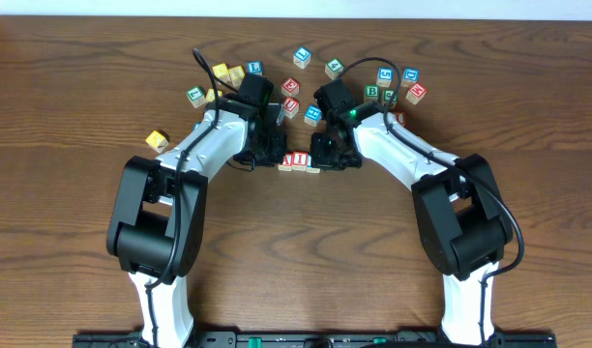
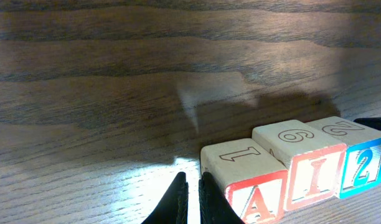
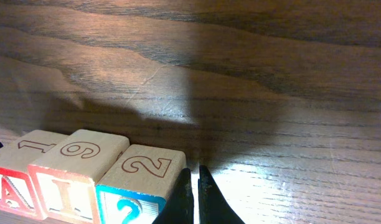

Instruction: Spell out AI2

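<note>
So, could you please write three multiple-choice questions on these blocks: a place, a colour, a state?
1. The I block sits: A) at an end B) in the middle C) apart.
2. The border of the 2 block is: A) red B) green C) blue.
3. The left gripper and right gripper are: A) wide open B) shut, empty C) clamping blocks.
1 B: the A block and 2 block flank it. 2 C: blue frames its digit. 3 B: fingers nearly meet, nothing between.

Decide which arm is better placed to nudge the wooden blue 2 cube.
Right, probably: the right gripper sits shut beside the blue 2 cube; the left gripper is at the opposite end, by the wooden red A cube.
</note>
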`<state>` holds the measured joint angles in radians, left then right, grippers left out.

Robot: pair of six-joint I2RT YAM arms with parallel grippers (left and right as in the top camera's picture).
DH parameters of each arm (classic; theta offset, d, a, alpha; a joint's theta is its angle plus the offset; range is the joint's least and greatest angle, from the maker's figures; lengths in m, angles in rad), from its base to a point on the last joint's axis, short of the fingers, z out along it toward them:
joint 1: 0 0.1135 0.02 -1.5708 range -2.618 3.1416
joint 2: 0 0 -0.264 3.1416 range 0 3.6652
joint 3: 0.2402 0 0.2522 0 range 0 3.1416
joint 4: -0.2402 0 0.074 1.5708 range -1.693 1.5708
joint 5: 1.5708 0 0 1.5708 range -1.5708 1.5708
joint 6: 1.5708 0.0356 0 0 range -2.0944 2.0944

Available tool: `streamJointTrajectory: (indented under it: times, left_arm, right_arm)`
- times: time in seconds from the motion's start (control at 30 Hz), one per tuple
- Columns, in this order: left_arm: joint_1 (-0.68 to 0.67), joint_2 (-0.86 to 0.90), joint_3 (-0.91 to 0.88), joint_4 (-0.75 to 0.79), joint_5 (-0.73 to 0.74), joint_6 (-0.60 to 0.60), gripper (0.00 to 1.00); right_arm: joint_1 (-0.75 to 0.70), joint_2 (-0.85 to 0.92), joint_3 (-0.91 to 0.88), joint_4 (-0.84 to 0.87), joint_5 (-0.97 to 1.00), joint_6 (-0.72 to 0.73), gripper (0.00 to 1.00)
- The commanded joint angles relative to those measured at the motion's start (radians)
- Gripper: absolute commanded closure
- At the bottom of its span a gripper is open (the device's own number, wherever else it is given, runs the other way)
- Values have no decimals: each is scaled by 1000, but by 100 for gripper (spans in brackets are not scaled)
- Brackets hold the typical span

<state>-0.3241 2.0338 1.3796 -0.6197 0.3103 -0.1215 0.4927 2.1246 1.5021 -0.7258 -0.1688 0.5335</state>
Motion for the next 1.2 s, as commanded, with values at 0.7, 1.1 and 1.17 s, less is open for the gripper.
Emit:
streamJointTrajectory:
  times: [0.7, 1.1, 1.17]
  left_arm:
    - [87, -149, 64, -88, -147, 20, 92]
    - [188, -270, 62, -75, -256, -72, 92]
    - [194, -270, 62, -74, -256, -71, 92]
  right_arm:
    - [-49, -64, 109, -55, 99, -105, 99]
    - [49, -10, 117, 162, 88, -96, 99]
    - [61, 7, 117, 162, 96, -93, 99]
